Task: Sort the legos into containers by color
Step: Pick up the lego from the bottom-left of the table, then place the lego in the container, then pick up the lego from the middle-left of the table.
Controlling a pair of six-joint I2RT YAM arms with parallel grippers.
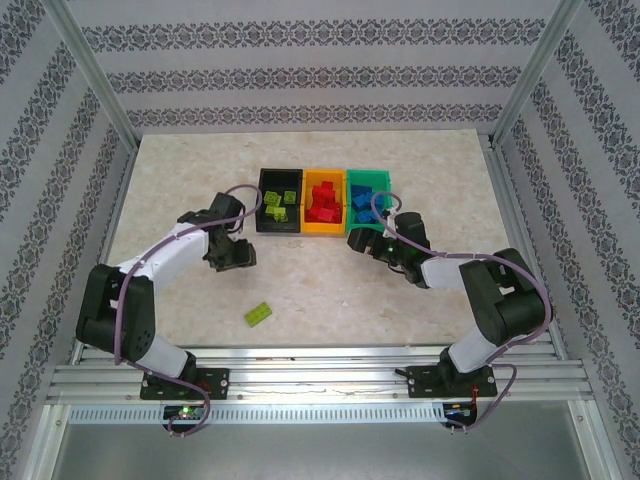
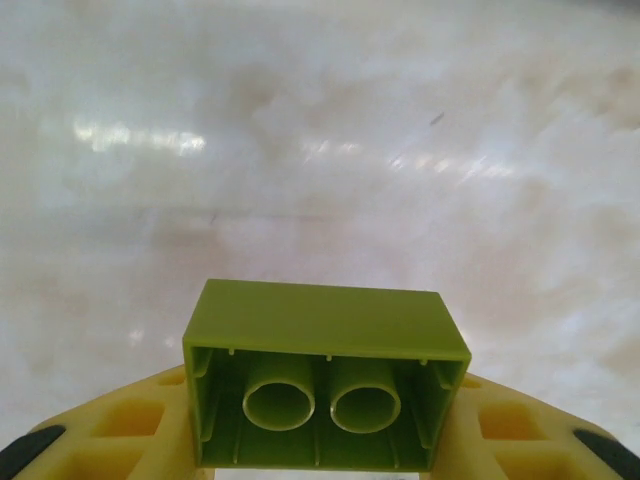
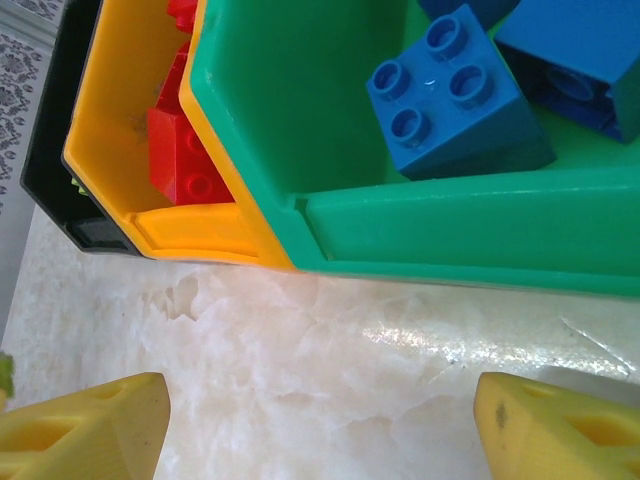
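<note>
Left wrist view, bottom of frame: lime brick (image 2: 325, 330), hollow underside facing the lens, two tubes showing. Left gripper (image 2: 325, 425) clenched on it, yellow fingers (image 2: 130, 425) tight against both its side walls. Bare marbled table (image 2: 320, 150) beyond.

Top view: left gripper (image 1: 232, 255) sits centre-left, just below and left of the black bin (image 1: 280, 173), which holds lime bricks (image 1: 280, 205). Orange-yellow bin (image 1: 307, 205) beside it holds red, green bin (image 1: 368, 177) holds blue. One loose lime brick (image 1: 259, 313) lies lower centre-left, well apart from the bins.

Right gripper (image 3: 320, 430) released, nothing between its fingers (image 3: 85, 430); parked just before the green bin's front wall (image 3: 450, 225), blue bricks (image 3: 450, 90) inside.

Risks, as judged:
- only the brick's near end looks pinched; it could pivot or slip on the lift
- a low carry could clip the black bin's near wall and shove the row
- an early drop would land it on the table, or in the orange-yellow bin if the arm overshoots right
</note>
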